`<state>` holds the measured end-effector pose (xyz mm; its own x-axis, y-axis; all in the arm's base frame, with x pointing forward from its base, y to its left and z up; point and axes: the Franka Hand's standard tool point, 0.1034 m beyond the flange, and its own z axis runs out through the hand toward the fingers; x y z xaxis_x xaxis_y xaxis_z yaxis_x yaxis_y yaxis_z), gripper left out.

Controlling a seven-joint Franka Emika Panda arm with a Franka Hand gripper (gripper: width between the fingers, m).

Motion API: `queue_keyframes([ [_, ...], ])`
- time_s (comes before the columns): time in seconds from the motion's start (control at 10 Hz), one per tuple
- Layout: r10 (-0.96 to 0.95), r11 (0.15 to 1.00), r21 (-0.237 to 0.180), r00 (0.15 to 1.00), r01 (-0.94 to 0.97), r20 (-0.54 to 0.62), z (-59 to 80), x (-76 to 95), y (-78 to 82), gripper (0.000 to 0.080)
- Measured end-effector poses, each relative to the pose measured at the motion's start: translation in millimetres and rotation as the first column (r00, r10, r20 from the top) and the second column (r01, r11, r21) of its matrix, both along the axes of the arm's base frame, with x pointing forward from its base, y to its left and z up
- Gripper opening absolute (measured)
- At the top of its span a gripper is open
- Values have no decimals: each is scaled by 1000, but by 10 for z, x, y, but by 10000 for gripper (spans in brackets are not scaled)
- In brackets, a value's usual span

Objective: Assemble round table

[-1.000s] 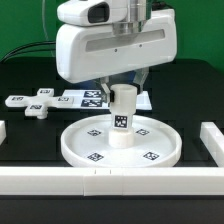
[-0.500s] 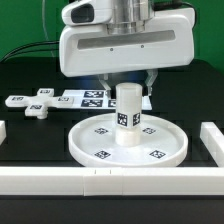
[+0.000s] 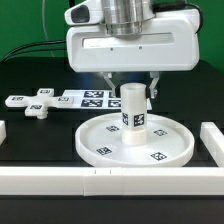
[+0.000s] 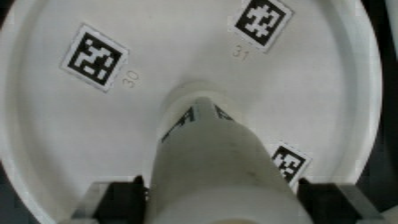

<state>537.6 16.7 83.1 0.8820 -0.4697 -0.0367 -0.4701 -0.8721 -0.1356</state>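
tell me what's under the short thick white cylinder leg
The large round white plastic rimmed disc lies under the white cylinder leg, upright at its middle. The leg hides where they meet, so any joint is unseen.

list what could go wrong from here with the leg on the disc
1. The gripper clamps the leg near its top; a sideways pull could tilt it or drag the round disc along.
2. The disc's rim sits close to the front white bar; a shove that way might jam it.
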Motion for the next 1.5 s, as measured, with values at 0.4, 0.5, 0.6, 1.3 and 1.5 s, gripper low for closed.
queue_keyframes([
  [0.4,-490,866,75,869,494,-73,-2,-2,-2,409],
  [0.5,-587,801,69,803,594,-100,-3,-4,31,409],
  [0.6,-654,746,65,747,663,-121,-5,-5,62,409],
  [1.3,-861,461,26,454,887,-231,16,-4,238,604],
  [1.5,-798,569,51,566,821,-207,24,7,239,639],
])
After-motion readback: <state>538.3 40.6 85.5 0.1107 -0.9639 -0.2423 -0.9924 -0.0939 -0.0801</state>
